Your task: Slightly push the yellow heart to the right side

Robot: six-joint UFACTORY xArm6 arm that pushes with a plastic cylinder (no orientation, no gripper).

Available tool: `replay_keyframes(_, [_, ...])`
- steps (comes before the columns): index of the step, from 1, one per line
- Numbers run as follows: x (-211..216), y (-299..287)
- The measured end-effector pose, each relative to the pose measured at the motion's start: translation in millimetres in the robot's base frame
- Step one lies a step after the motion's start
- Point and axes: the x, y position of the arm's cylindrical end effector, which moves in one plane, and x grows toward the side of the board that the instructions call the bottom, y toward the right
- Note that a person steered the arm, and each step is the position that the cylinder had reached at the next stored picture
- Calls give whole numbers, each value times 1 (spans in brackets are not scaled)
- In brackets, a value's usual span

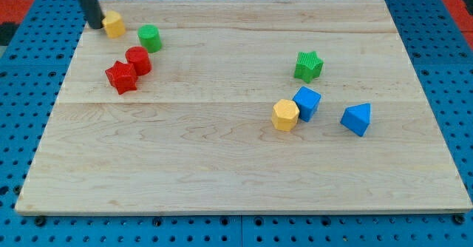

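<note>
The yellow heart (pixel 114 24) lies near the top left corner of the wooden board (pixel 222 158). My tip (pixel 96 24) stands right at the heart's left side, touching or almost touching it. The dark rod rises from there out of the view's top. A green cylinder (pixel 150 38) lies just right of the heart and a little lower.
A red cylinder (pixel 138 60) and a red star (pixel 121 77) sit below the heart. On the right are a green star (pixel 309 66), a yellow hexagon (pixel 284 114), a blue cube (pixel 307 102) and a blue pyramid-like block (pixel 357 118). A blue pegboard surrounds the board.
</note>
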Motion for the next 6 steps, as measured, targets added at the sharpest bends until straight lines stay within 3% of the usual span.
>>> replay_keyframes(1, [-15,20])
replay_keyframes(2, [12,-46])
replay_keyframes(3, [41,-26])
replay_keyframes(5, [1,22])
replay_keyframes(6, [13,27])
